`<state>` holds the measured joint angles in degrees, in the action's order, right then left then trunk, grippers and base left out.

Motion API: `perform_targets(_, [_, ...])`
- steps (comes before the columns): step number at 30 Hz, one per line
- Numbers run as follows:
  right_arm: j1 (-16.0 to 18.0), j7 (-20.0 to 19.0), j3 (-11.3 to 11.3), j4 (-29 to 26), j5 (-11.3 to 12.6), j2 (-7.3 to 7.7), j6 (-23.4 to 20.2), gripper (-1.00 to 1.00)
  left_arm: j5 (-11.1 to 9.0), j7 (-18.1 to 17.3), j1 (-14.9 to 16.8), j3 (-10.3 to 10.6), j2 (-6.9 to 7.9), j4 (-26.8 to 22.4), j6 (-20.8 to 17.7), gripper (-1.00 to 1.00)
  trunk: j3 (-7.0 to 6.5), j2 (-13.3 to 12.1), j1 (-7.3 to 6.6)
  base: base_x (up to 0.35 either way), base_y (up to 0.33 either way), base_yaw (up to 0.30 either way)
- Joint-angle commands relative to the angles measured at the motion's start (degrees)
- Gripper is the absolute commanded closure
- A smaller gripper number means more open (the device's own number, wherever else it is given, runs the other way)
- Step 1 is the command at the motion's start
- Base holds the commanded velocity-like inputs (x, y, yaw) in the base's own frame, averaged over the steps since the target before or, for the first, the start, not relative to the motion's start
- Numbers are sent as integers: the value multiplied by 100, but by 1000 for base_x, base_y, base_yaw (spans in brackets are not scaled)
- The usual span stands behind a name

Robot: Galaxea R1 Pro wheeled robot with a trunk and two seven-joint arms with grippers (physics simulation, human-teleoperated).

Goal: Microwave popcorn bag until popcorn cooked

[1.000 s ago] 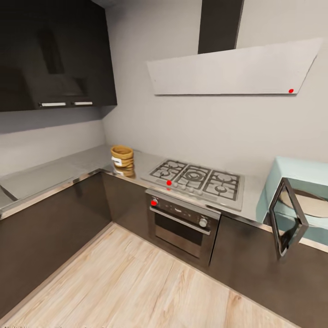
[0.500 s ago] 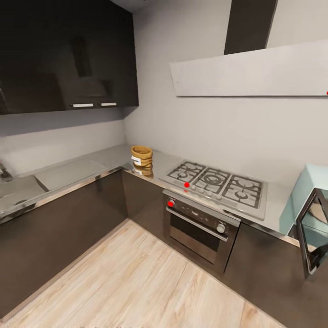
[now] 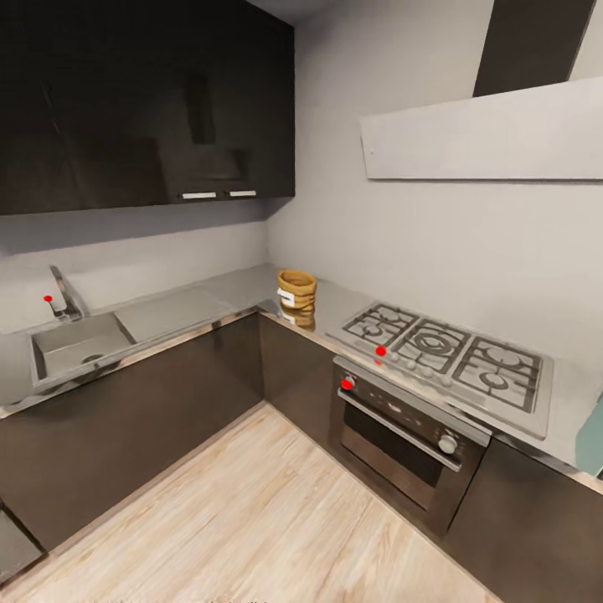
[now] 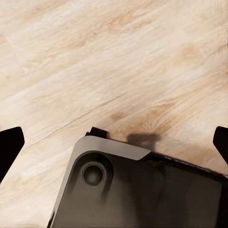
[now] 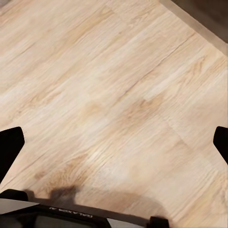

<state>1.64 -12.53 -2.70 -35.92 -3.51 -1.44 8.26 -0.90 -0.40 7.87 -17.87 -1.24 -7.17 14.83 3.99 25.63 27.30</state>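
Note:
The popcorn bag (image 3: 296, 292), a small tan sack with a rolled rim and a white label, stands on the pale grey countertop (image 3: 209, 297) in the corner, left of the gas hob. A mint-blue sliver of the microwave (image 3: 594, 437) shows at the right edge of the head view. My left gripper (image 4: 114, 145) hangs open over the wooden floor and my own dark base, its dark fingertips (image 4: 9, 147) far apart. My right gripper (image 5: 114, 142) is open too, above bare floor, holding nothing. Both are far from the bag.
A gas hob (image 3: 448, 352) sits over a built-in oven (image 3: 410, 431). A sink (image 3: 79, 345) with a tap lies in the left counter run. Dark wall cabinets (image 3: 142, 100) and a hood (image 3: 486, 142) hang above. Wooden floor (image 3: 251, 519) spreads before the L-shaped cabinets.
The head camera has swung left: bag, hob and oven slid right in the picture, the sink came into sight and the open microwave door left at the right.

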Motion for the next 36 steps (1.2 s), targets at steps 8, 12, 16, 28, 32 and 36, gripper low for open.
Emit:
perform_targets(8, [3, -31, -29, 3, -36, -5, 18, -100, -8, -13, 4, -14, -2, 5, 16, -100, -114, -271, -151, 186, 27, 277])
perform_targets(12, [3, -56, -29, -2, -31, 7, 10, -100, -7, -5, 4, -15, -2, 5, 18, -100, -114, -271, -151, 40, 12, 272])
perform_targets(16, [3, -88, -29, -3, -28, 12, 9, -100, -6, -4, 4, -9, -12, 5, 15, -100, -114, -271, -151, 63, 1, 87])
perform_targets(28, [3, -43, -29, -1, -39, 5, 10, -100, -8, -9, 4, -8, -8, 5, 18, -100, -114, -271, -151, 160, 0, 37])
perform_targets(32, [3, -32, -29, -3, -42, 4, 10, -100, -2, -5, 4, -7, -13, 5, 16, -100, -114, -271, -151, 42, 1, 256])
perform_targets(36, [3, -31, -29, -2, -41, 4, 11, -100, -6, -4, 4, -6, -11, 5, 18, -100, -114, -271, -151, 288, 65, 279])
